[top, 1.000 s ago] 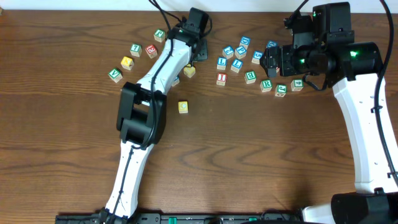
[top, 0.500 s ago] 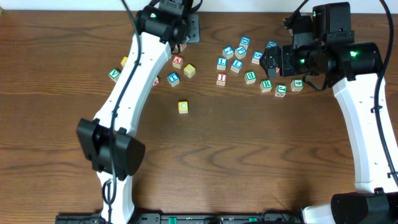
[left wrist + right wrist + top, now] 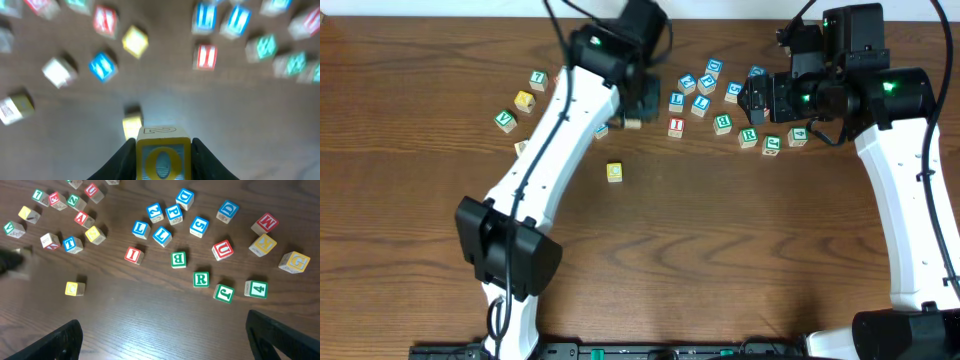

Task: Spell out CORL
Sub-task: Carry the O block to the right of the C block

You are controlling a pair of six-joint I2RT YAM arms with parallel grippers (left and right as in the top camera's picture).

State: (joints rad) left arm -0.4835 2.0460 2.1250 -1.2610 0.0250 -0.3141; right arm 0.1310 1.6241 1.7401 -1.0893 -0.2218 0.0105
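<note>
My left gripper (image 3: 163,159) is shut on a yellow-framed cube with a yellow O (image 3: 163,156) and holds it above the table; in the overhead view the gripper (image 3: 642,103) hangs by the left cube cluster. A lone yellow cube (image 3: 614,172) lies on bare wood, just beyond the held cube in the left wrist view (image 3: 132,122). The green R cube (image 3: 201,279) and two blue L cubes (image 3: 141,228) (image 3: 162,235) lie in the right cluster. My right gripper (image 3: 172,335) is open and empty, hovering above that cluster (image 3: 752,95).
Several loose letter cubes lie across the back of the table, among them a red I (image 3: 676,126), a green V (image 3: 505,121) and yellow K and G cubes (image 3: 262,244). Bare wood (image 3: 720,230) spreads in front of the clusters.
My left arm has risen and moved a little toward the front, carrying the O cube. The right arm has not moved.
</note>
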